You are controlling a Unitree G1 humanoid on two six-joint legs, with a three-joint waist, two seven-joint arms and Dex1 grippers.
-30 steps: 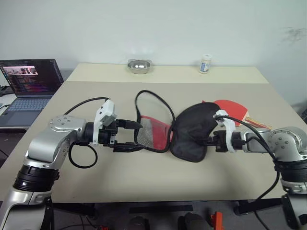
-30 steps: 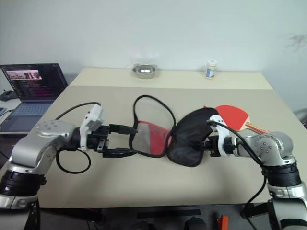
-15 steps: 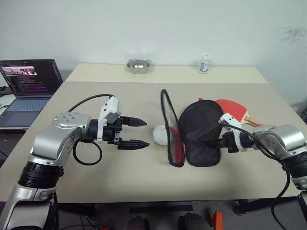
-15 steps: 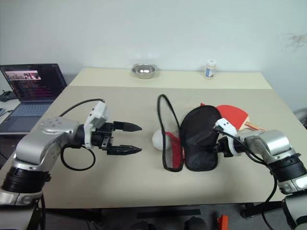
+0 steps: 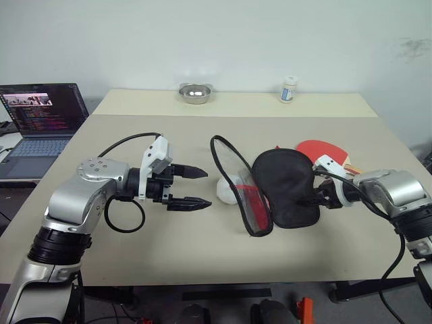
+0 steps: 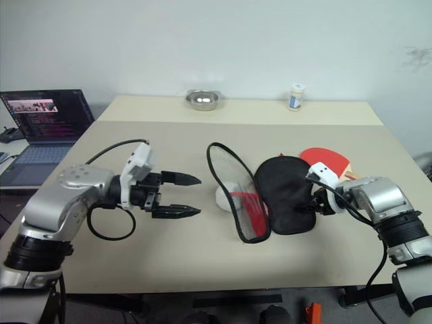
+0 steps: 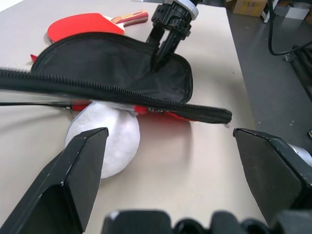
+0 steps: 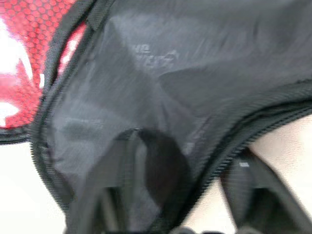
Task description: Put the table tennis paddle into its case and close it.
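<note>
You're early in the job: the case (image 5: 270, 192) lies unzipped on the table (image 5: 202, 250), and the table tennis paddle (image 5: 322, 151) is not in it yet. The paddle rests flat just behind the case on its right side, its red face partly covered by the black flap and its handle pointing away to the right.

The case's black half lies spread out, while the red mesh half stands up on edge on the left of it, with the zip rim curling up in a loop. A white ball-like lump (image 5: 228, 188) sits touching the case's left side, just under that raised half.

Your right gripper (image 5: 317, 198) is at the case's right edge. In the right wrist view one finger lies on the black fabric and the other outside the zip rim, so the fingers are apart across the edge; whether they pinch it, you can't tell. Your left gripper (image 5: 194, 186) hangs just to the left of the case, fingers spread wide and empty.

Still left for you: pick up the paddle, slide it in, fold the halves together, and run the zip shut
</note>
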